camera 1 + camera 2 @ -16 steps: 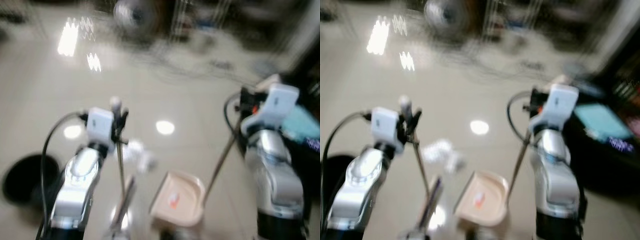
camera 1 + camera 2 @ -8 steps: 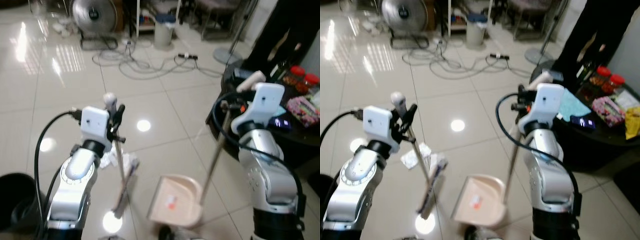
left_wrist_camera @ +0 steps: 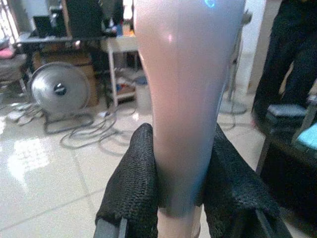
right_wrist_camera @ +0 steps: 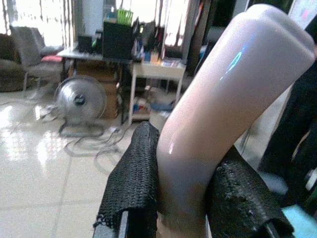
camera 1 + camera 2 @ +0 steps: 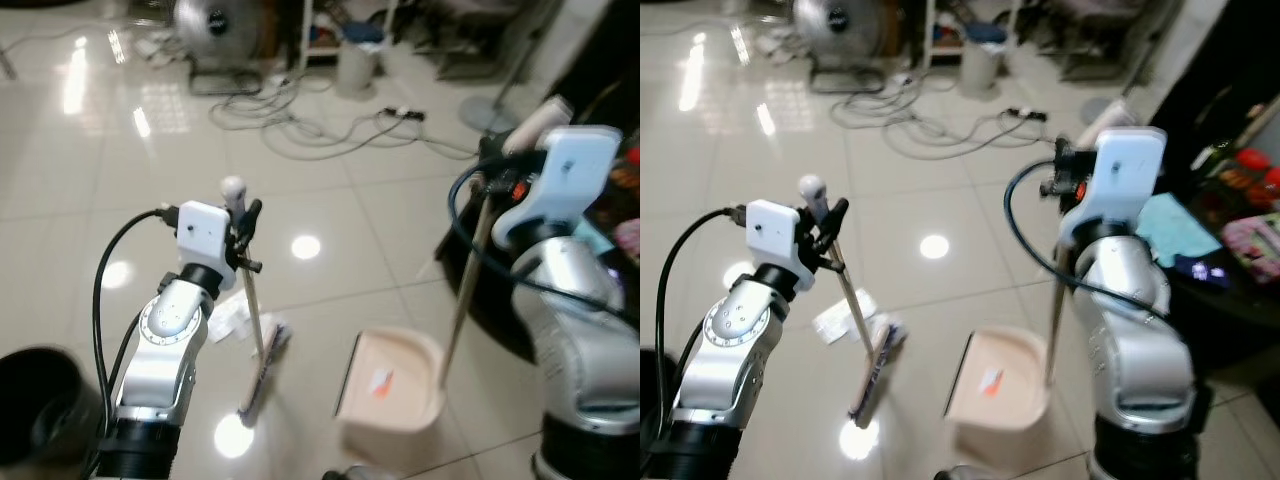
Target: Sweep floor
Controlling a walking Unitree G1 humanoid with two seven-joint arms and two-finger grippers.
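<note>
My left gripper (image 5: pixel 245 224) is shut on the thin handle of a broom (image 5: pixel 262 362), whose head rests on the tiled floor. White paper scraps (image 5: pixel 230 314) lie just beside the broom head. My right gripper (image 5: pixel 482 190) is shut on the long handle of a beige dustpan (image 5: pixel 392 388), which is held just above the floor to the right of the broom. A small orange scrap (image 5: pixel 380 382) lies inside the pan. In the left wrist view black fingers (image 3: pixel 131 184) clamp the pale handle (image 3: pixel 181 124). The right wrist view has fingers (image 4: pixel 132 173) clamping the dustpan handle (image 4: pixel 218 99).
A black bin (image 5: pixel 35 405) stands at the near left. Cables (image 5: pixel 320 135), a floor fan (image 5: pixel 215 20) and a white bucket (image 5: pixel 358 62) lie at the far side. A dark low table (image 5: pixel 1230 290) with clutter is at my right, and a person in dark trousers (image 3: pixel 292 64) beyond it.
The camera has swung and the blur has cleared. Both grippers keep their hold. The dustpan now is held more upright, a little further from the broom head.
</note>
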